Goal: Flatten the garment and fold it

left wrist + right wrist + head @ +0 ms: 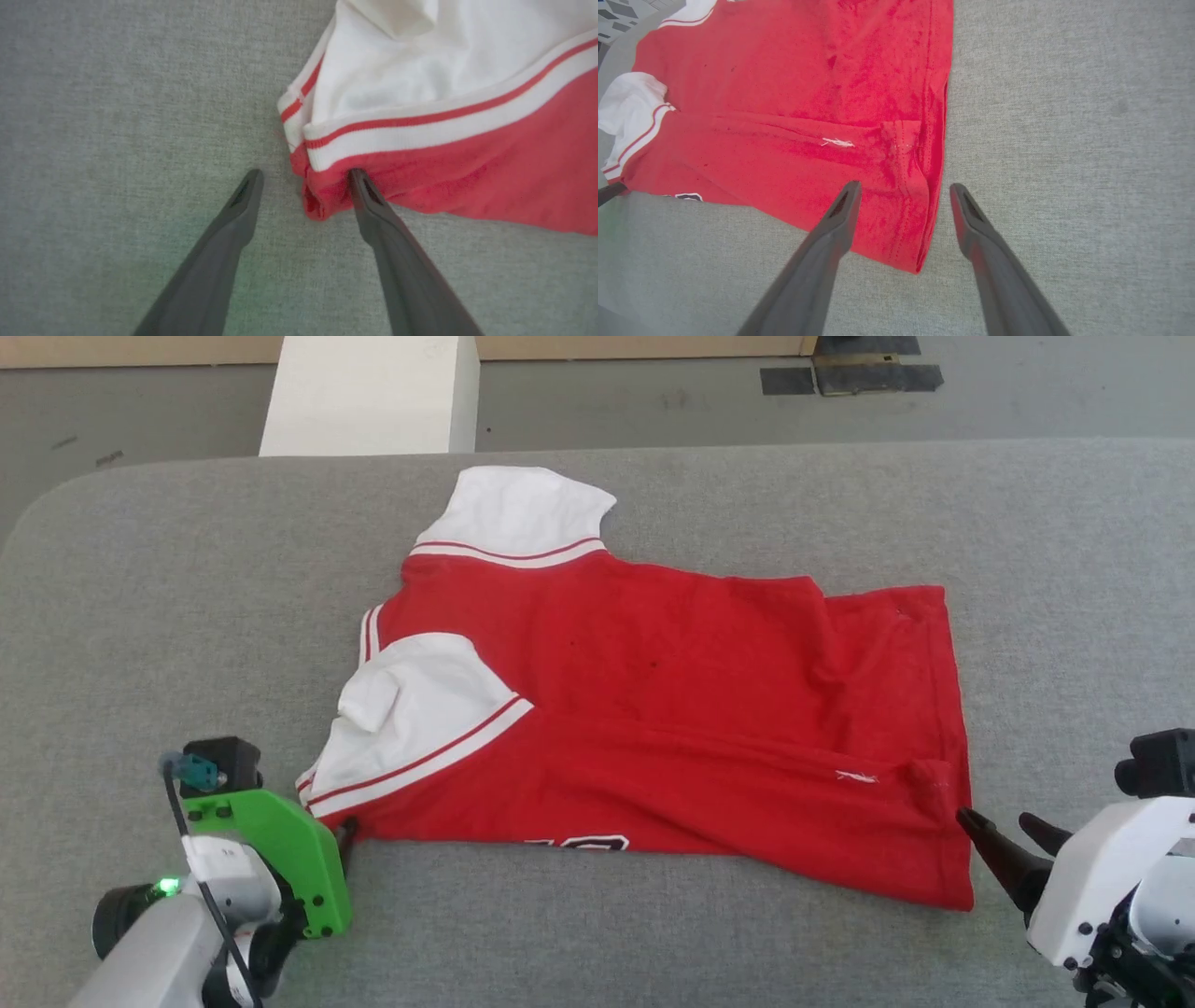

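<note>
While the red, white-sleeved jersey T-shirt (672, 709) lies on the grey fabric table (140, 616), my left gripper (303, 175) (its 8 o'clock) and right gripper (903, 186) (4 o'clock) gape wide, empty.

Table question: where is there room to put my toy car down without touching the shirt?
Bare table lies to the right of the garment, to its left, and in front of it between the two grippers. It is crowded at the shirt's near corners, where the left gripper and right gripper sit open.
</note>
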Tool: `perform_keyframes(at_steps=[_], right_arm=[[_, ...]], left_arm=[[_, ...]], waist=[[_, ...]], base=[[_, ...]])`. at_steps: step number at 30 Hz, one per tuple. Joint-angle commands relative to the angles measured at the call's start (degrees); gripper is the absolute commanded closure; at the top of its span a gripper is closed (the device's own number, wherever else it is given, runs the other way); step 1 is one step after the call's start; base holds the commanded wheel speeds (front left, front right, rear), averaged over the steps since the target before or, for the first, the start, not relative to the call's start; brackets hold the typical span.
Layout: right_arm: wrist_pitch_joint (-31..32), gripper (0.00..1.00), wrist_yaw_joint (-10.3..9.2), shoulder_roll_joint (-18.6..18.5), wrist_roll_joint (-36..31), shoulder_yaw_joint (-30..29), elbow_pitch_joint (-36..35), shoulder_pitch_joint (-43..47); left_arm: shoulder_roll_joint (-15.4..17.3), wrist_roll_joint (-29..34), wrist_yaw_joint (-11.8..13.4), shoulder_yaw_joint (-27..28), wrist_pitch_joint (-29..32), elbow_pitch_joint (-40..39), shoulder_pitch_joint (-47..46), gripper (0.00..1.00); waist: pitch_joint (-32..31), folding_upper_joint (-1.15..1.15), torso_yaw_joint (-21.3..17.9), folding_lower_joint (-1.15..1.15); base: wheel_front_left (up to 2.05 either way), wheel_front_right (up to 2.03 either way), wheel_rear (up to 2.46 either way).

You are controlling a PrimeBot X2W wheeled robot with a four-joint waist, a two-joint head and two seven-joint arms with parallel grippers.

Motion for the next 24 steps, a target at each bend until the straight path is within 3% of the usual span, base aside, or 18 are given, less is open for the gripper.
perform_keyframes(at_steps=[1,2,7,13,24], right_arm=[[0.3,0.0,-0.08,0.2,-0.4,0.1,-0.5,0.8],[0.5,0.0,-0.08,0.1,-0.9,0.3,-0.8,1.0],[1.4,0.0,-0.08,-2.0,-4.9,2.3,-2.5,3.0],[1.8,0.0,-0.08,-3.0,-11.8,5.1,-2.1,3.9],[-2.6,0.0,-0.08,-2.5,-19.4,10.6,11.7,-0.9]], left_arm=[[-0.9,-0.5,-0.6,-0.7,0.2,1.6,-0.6,0.58],[-1.3,-0.7,-1.3,-0.7,-0.4,2.7,-0.9,1.0],[-2.4,-1.9,-3.2,0.6,-4.0,4.1,-0.9,1.0],[-1.8,-3.0,-2.2,4.5,-9.4,-0.9,2.1,1.0],[-1.3,-2.7,0.5,4.5,-9.5,-9.4,6.1,1.0]], waist=[[0.4,0.0,-0.4,0.0],[0.5,0.0,-0.5,0.0],[0.2,0.0,-0.3,0.0],[-0.2,0.0,0.2,0.0],[1.4,0.0,1.9,0.0]], base=[[0.0,0.0,0.0],[0.0,0.0,0.0],[0.0,0.0,0.0],[0.0,0.0,0.0],[0.0,0.0,0.0]])
